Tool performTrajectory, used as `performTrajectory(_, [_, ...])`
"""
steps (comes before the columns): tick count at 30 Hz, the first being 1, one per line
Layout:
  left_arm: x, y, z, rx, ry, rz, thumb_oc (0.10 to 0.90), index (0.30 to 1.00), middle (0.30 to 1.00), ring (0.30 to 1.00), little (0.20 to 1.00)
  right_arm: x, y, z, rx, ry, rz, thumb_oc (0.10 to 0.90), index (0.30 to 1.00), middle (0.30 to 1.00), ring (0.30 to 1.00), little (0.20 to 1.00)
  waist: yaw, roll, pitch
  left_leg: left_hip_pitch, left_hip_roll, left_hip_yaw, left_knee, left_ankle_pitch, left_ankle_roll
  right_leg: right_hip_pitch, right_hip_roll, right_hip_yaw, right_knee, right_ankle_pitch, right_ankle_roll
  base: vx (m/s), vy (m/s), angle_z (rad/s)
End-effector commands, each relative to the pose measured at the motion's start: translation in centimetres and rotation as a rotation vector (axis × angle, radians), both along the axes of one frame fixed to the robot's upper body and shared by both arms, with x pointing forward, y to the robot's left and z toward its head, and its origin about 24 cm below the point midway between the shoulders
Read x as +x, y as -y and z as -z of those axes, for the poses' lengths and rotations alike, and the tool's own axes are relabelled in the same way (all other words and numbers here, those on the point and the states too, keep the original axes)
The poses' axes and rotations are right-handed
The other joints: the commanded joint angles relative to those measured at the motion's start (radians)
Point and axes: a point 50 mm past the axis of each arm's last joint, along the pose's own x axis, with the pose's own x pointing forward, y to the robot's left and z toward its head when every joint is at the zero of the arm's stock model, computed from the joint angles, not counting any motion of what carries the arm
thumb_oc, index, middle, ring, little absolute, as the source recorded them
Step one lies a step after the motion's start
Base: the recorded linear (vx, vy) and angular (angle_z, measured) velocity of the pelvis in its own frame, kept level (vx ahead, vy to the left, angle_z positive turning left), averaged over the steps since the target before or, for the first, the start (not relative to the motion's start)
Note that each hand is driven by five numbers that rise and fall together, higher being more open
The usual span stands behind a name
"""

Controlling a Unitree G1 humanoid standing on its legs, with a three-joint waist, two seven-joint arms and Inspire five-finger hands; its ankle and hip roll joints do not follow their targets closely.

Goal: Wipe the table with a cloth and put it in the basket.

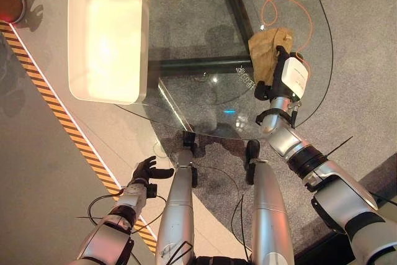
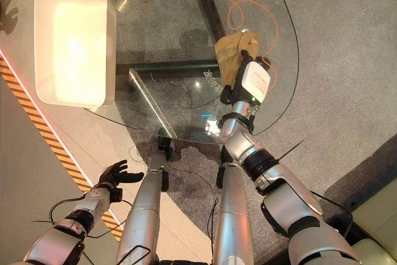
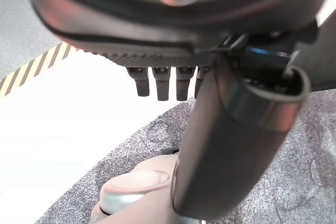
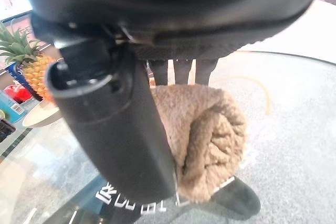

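The table (image 1: 205, 100) is a clear glass top with a rounded edge on a dark frame, grey speckled carpet visible through it. A tan cloth (image 1: 268, 54) of thick, fuzzy pile lies bunched on the glass at the right side, with a thin orange cord (image 1: 282, 5) looping on the surface just beyond it. The right hand (image 1: 278, 66) rests on the near part of the cloth; the right wrist view shows the cloth (image 4: 207, 129) rolled into a soft wad between the thumb and the fingers (image 4: 181, 72), which are only starting to close round it. The basket (image 1: 107, 40), a white rectangular tub with rounded corners and smooth walls, sits at the far left of the table, well apart from the cloth. The left hand (image 1: 147, 170) hangs low off the table's near left edge, fingers spread and relaxed, holding nothing. The right wrist view alone shows a pineapple (image 4: 23, 59) on a plate. A black-and-yellow striped tape (image 1: 59, 107) runs along the floor at left.
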Motion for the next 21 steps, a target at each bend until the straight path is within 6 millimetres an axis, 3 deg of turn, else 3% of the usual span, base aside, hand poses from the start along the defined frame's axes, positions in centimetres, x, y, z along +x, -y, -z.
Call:
performTrajectory(1, [-0.07,-0.38,0.15,0.046,-0.044,0.015,0.8,0.9,0.9,0.9,0.9,0.43,-1.07,-0.78,-0.044,-0.008,-0.051,0.1,0.3,0.3,0.3,0.2,0.015,0.013,-0.016,0.007,-0.114,0.097,0.116,-0.141,0.106,0.031,0.041,-0.075,-0.204,0.132,-0.031,0.0,0.0,0.0])
performTrajectory(21, [-0.07,-0.27,0.17,0.045,-0.044,0.015,0.8,0.9,0.9,0.9,0.9,0.38,-1.23,-1.44,-0.043,0.032,-0.05,0.1,0.3,0.3,0.3,0.2,0.016,0.015,-0.016,0.004,-0.114,0.098,0.11,-0.136,0.106,0.026,0.039,-0.076,-0.208,0.136,-0.03,0.0,0.0,0.0])
